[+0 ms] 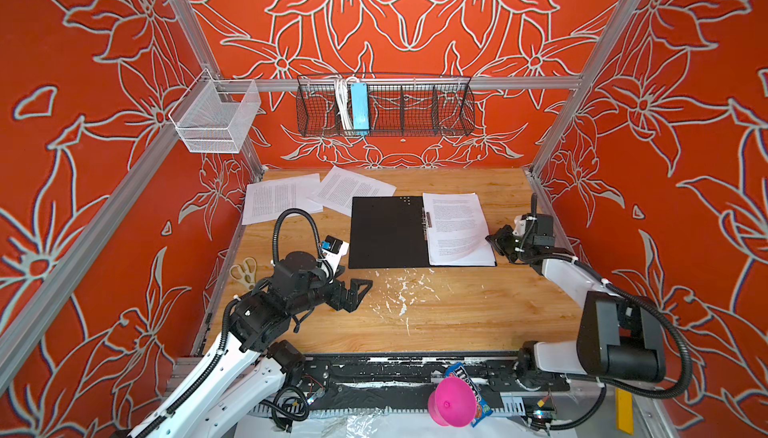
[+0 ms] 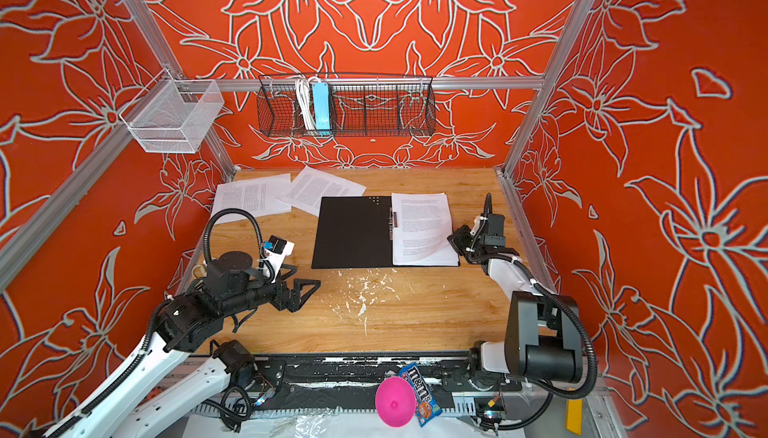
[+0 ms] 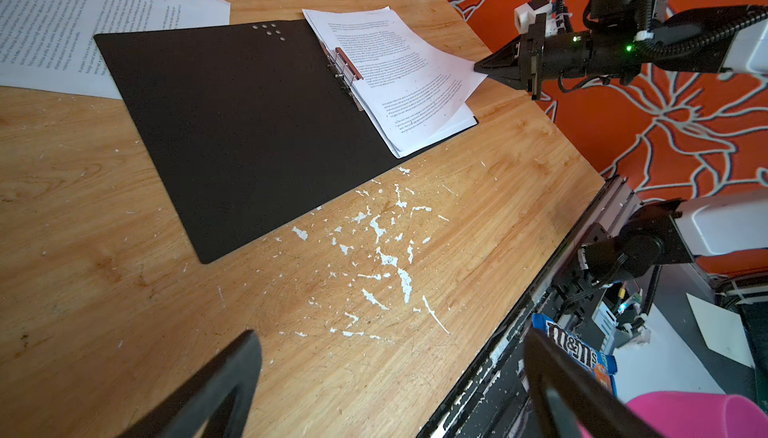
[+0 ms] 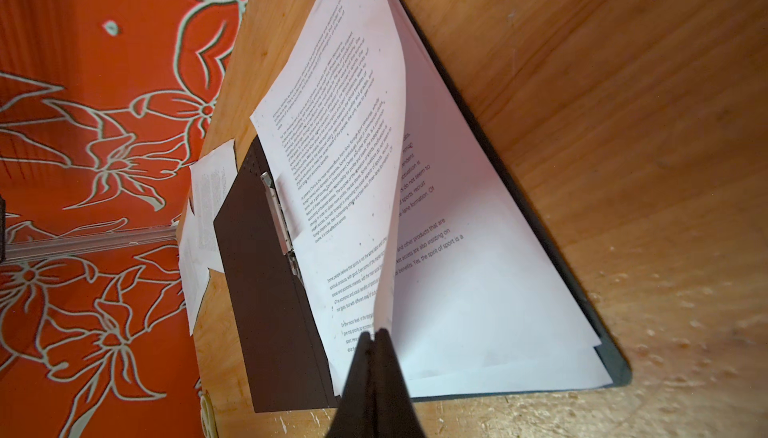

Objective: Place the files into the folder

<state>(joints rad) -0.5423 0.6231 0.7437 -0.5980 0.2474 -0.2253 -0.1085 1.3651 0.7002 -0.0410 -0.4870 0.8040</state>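
My right claw (image 4: pixel 376 334) is pinched shut on the edge of the top sheet (image 4: pixel 353 157), at the 3 o'clock side of the open folder (image 1: pixel 388 232). My left claw (image 1: pixel 355 295) hangs open around 8 o'clock. Partway there, I reckon: a stack (image 4: pixel 498 311) is in, two loose sheets (image 1: pixel 278 201) wait at 11 o'clock. The right wrist view shows the pinch close up; only top views show both strays whole.

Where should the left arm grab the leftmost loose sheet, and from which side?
Take the leftmost sheet by its near edge, coming from the front: that edge faces the open left gripper, while its right side meets a second sheet. It lies flat on the table, so the fingers likely must come in low and lift the edge.
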